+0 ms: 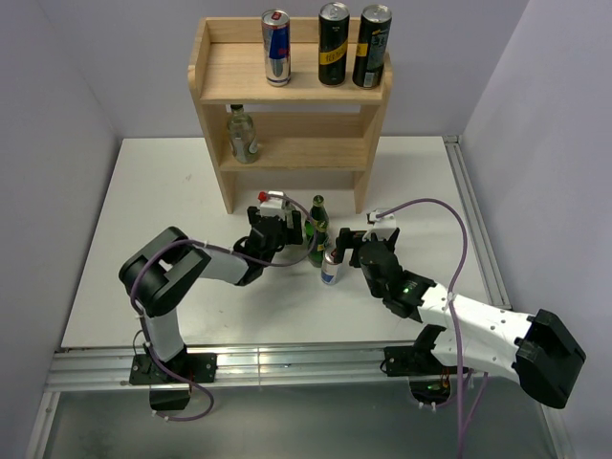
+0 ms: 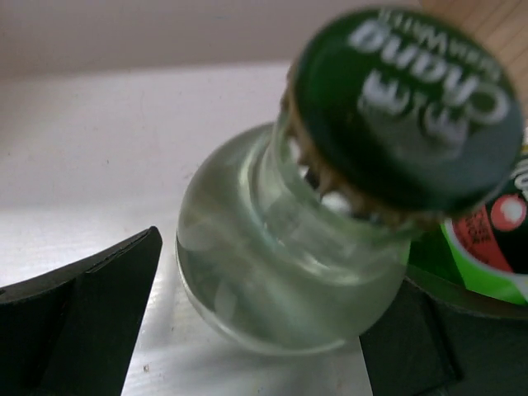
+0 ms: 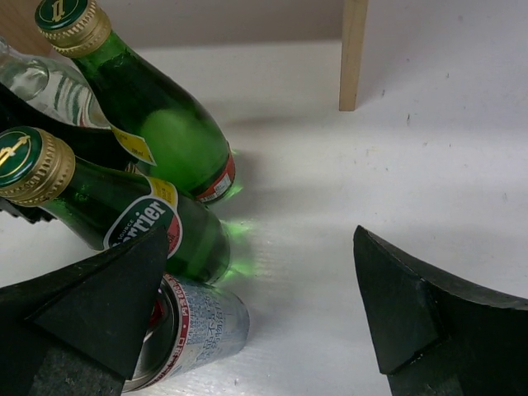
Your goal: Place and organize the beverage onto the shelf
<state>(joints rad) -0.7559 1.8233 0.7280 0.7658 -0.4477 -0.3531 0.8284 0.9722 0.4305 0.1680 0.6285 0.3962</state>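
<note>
The left hand (image 2: 268, 285) stands wide open astride the clear bottle (image 2: 247, 239), gripping nothing. One finger (image 2: 82, 313) is well off the glass; the other (image 2: 429, 346) is close against it, touching or not cannot be told. The step in hand looks like the grasp. Done well, the hand would shift until the bottle sits midway between its fingers, then close on the round body. The neck and the cap (image 2: 404, 107) would likely slip. A green bottle (image 2: 487, 272) shows just past the nearer finger, so the lift should go straight up before any sideways travel.

The right hand (image 3: 260, 247) is also fully open and empty over bare surface (image 3: 412, 148). One of its fingers (image 3: 99, 313) hangs above a can (image 3: 198, 326), with two green bottles (image 3: 165, 132) just beyond. Both hands crowd one cluster, so the right is best kept off during the lift.

Ahead of both hands stands the shelf (image 1: 229, 81). Three cans (image 1: 334, 43) fill most of its rimmed upper board, and one bottle (image 1: 242, 134) stands on the lower tier at the left hand's side. Free room lies beside it toward the right hand's side. The board above and the side panels hem that space in, so entry should be low and from the front.
</note>
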